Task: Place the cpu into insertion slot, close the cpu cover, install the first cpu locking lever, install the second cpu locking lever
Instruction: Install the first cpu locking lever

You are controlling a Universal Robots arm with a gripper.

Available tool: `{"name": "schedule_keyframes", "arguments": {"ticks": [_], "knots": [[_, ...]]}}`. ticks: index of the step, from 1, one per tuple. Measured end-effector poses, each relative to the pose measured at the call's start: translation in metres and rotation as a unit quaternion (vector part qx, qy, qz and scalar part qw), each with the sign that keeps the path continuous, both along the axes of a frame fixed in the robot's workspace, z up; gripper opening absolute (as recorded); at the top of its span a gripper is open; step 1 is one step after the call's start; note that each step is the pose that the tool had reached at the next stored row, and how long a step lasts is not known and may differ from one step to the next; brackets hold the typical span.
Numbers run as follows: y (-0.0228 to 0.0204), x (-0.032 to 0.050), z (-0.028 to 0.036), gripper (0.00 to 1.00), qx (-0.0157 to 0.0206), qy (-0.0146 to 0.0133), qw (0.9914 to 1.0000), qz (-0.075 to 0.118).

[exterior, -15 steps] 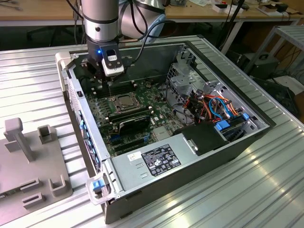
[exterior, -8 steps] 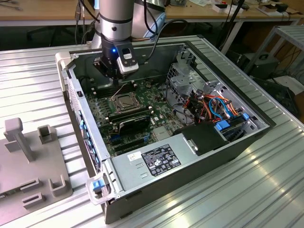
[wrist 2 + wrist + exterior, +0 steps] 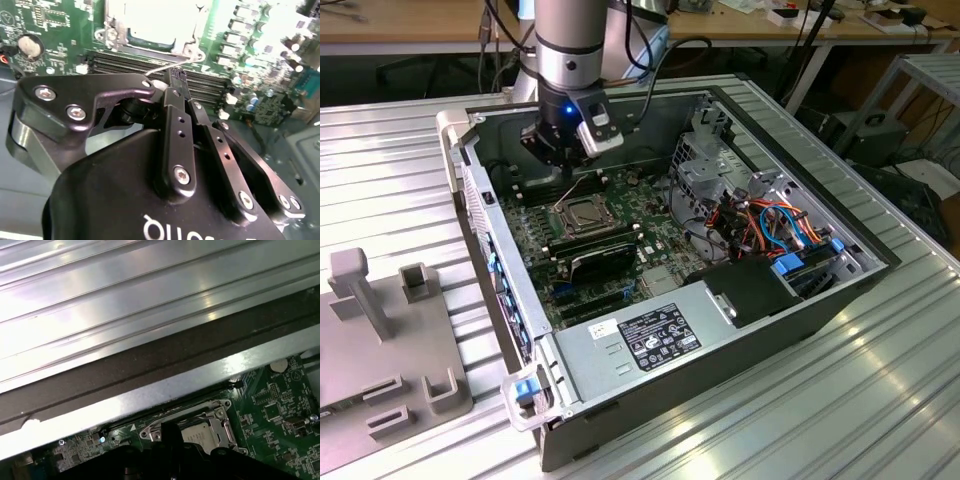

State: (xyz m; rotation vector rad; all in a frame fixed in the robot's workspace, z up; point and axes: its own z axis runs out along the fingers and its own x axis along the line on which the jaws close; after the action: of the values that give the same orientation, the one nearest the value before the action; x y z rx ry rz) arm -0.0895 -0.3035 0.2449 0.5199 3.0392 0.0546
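Chip (image 3: 150,22) seen seated in socket (image 3: 582,212); cover plate (image 3: 227,432) judged lowered over it. Gripper (image 3: 177,79) held just beside socket, fingers drawn narrow, nearly together. Thin wire lever (image 3: 161,69) met at tips; not pinched. Lever step judged in hand. Wire best pressed down slowly, then guided sideways under catch. Wire likely springy, so slip off tips to be guarded against. Green board (image 3: 55,35) not to be scraped.

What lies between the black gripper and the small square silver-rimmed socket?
Second wrist view: long black memory slots, plus a thin silver wire, between gripper and socket.
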Motion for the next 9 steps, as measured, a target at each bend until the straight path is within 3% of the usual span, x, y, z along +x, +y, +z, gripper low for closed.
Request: {"name": "schedule_keyframes", "arguments": {"ticks": [4,9], "knots": [[0.0,0.0091,-0.0015,0.11,-0.0001,0.0,1.0,0.001],[0.0,0.01,-0.0017,0.11,-0.0001,0.0,1.0,0.002]]}}
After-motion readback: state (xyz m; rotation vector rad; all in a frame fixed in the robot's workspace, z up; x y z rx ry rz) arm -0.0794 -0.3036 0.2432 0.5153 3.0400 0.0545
